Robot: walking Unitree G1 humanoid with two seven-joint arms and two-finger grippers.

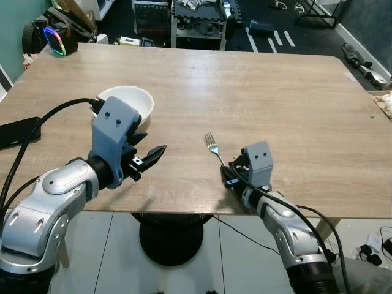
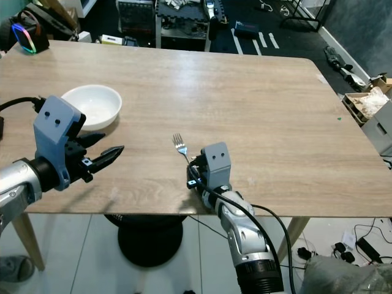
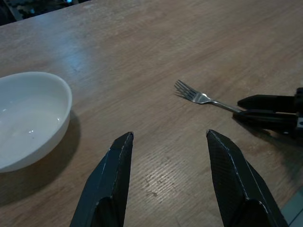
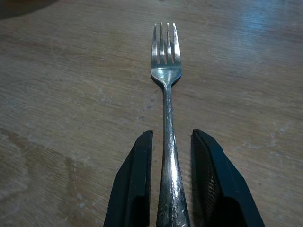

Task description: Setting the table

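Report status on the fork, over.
Right claw straddles the fork handle, fingers slightly apart. Left claw open, beside the white bowl. Fork flat on the table.

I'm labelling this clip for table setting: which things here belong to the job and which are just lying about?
Part of the job:
- fork, its handle between the right end effector's fingers, which are not yet closed on it
- white bowl, beside the left end effector
- wooden table

Just lying about:
- black phone at the table's left edge
- headset with rainbow lights at the far left corner
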